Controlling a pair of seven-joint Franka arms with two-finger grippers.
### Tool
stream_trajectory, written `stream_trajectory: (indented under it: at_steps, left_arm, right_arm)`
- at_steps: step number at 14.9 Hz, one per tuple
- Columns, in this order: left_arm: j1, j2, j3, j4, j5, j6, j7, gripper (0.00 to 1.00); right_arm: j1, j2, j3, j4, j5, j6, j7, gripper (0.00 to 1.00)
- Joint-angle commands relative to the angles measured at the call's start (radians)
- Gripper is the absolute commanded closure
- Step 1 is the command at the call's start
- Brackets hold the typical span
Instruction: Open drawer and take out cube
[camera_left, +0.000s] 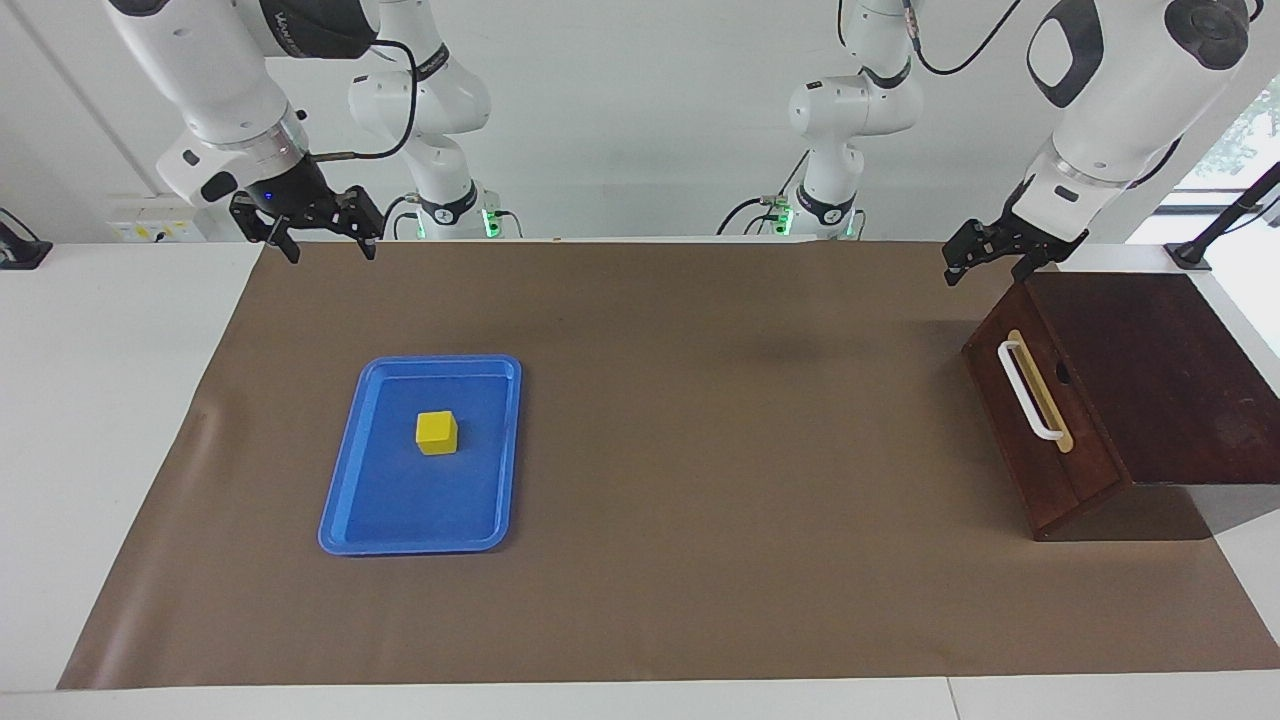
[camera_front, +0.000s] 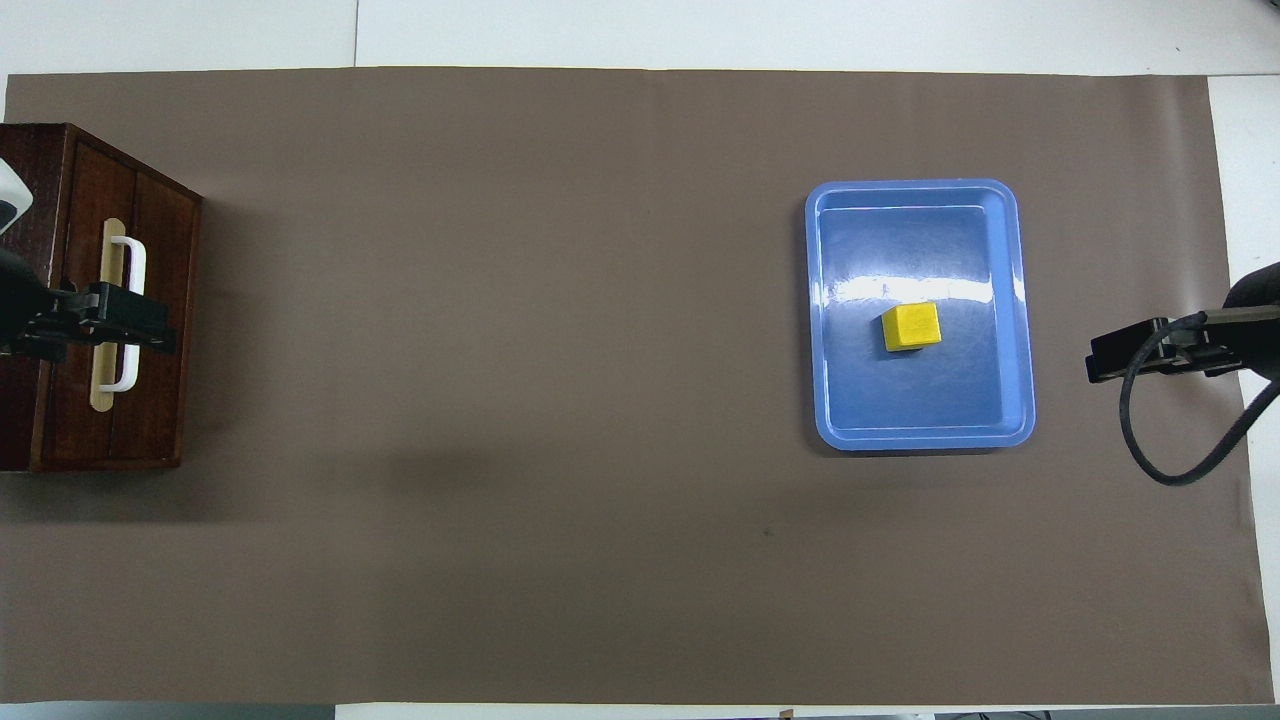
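The dark wooden box's drawer (camera_left: 1050, 440) is closed, and its white bar handle (camera_left: 1028, 392) sits on a tan strip. It stands at the left arm's end of the table, also in the overhead view (camera_front: 150, 300). The yellow cube (camera_left: 437, 432) sits in the flat blue tray (camera_left: 420, 545), not in the drawer; the overhead view shows the cube (camera_front: 911, 327) on the tray (camera_front: 920, 440). My left gripper (camera_left: 990, 268) hangs open and empty in the air over the box's front (camera_front: 125, 320), clear of the handle. My right gripper (camera_left: 325, 240) is open and empty, raised by the mat's edge (camera_front: 1130, 352).
A brown mat (camera_left: 700, 450) covers the table. The blue tray lies toward the right arm's end. The box's top (camera_left: 1160, 370) is flat and bare.
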Motion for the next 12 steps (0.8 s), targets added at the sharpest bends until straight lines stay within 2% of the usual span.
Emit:
stream_trajectory:
  at_steps: [1,12]
  left_arm:
    - [0.006,0.001,-0.001,0.009,0.007,-0.002,0.006,0.00]
    - [0.006,0.001,-0.001,0.009,0.007,-0.002,0.006,0.00]
  right_arm:
    - [-0.012,0.020,0.005,0.031,-0.030,-0.008,-0.060,0.00]
    - [-0.014,0.020,0.003,0.028,-0.028,-0.010,-0.051,0.00]
